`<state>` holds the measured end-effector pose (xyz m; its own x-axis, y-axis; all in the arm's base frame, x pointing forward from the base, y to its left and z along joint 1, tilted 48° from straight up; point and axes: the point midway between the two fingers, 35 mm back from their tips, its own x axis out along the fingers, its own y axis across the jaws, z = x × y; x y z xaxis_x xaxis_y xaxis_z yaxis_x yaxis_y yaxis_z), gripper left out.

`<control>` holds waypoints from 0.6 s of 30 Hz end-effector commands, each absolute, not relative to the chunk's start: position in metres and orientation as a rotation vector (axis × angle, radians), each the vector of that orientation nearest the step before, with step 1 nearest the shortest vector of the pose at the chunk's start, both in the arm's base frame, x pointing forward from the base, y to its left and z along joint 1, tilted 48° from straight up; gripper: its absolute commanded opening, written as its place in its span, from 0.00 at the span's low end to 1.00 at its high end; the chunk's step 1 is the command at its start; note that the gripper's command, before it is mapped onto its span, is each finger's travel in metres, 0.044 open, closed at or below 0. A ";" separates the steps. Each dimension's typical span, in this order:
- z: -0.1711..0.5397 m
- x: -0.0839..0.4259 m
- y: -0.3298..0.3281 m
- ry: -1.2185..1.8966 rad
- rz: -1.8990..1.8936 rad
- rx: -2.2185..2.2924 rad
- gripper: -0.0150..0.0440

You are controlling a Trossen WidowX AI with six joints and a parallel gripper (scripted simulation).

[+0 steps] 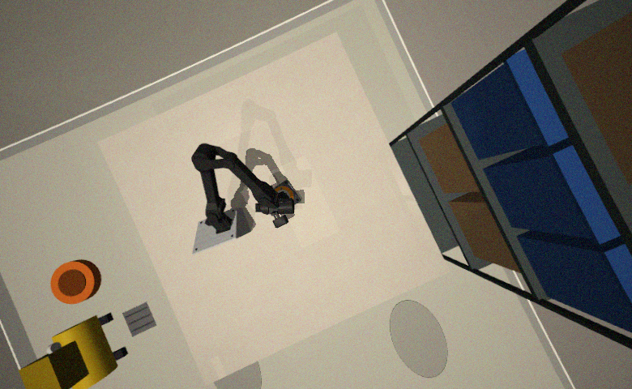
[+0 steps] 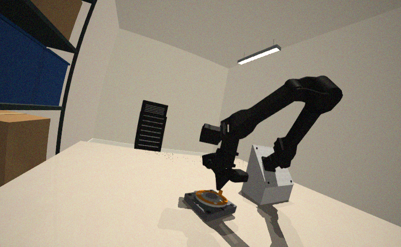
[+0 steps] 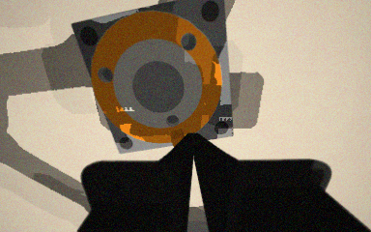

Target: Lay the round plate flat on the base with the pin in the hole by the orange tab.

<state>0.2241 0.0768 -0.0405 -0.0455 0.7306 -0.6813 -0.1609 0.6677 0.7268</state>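
Plate (image 3: 158,77) sits on the base (image 3: 216,58) around the post, and the claw (image 3: 192,137) is pinched together on nothing, tips right at the plate's near rim by the tab, so a sloppy nudge could overshoot the pin or tilt the plate.

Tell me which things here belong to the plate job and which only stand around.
For the job: round plate, orange tab, base, shut fingers of the gripper.
Only standing around: shelf rack, cardboard boxes, orange ring, yellow cart.
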 end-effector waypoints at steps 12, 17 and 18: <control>-0.034 0.213 0.086 1.463 0.780 0.517 0.25; -0.031 0.212 0.088 1.463 0.780 0.517 0.25; -0.030 0.212 0.089 1.463 0.780 0.517 0.25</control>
<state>0.2162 0.0845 -0.0325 -0.0512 0.7292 -0.6823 -0.1550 0.6692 0.7268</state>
